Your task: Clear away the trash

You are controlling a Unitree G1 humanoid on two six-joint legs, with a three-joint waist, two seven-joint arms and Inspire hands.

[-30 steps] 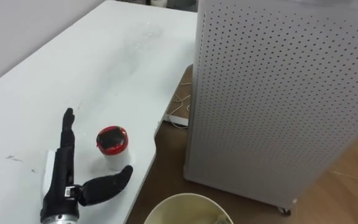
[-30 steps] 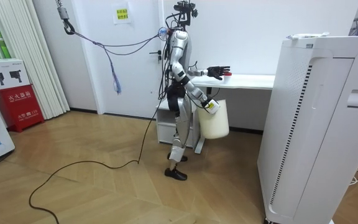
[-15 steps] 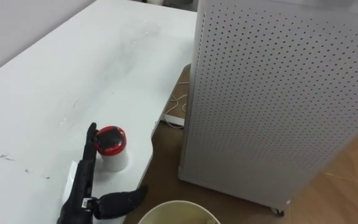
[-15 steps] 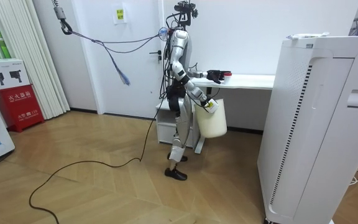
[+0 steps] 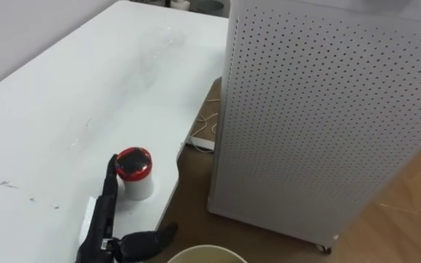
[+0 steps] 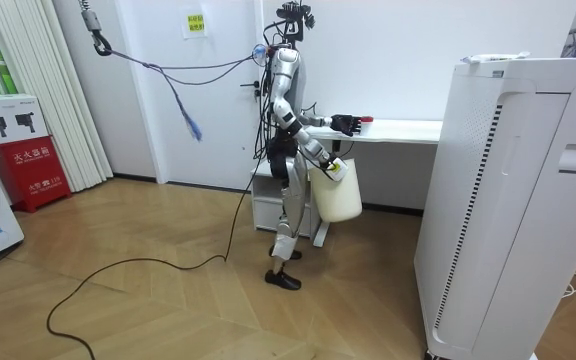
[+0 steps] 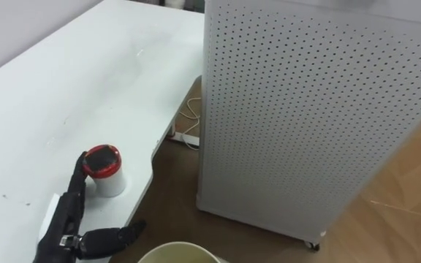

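Left hand (image 5: 102,218) lies open, fingers straight; red-lidded cup (image 5: 135,175) sits just right of its fingertips. Best to close thumb and fingers round it squarely.

The scene is lit brightly and evenly. A soft shadow is thrown under the white table (image 5: 50,109); a dull sheen is seen on the wooden floor (image 6: 168,300).

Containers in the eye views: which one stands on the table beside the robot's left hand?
The small white cup with the red lid, on the white table next to the open left hand. The cream bin hangs lower, off the table.
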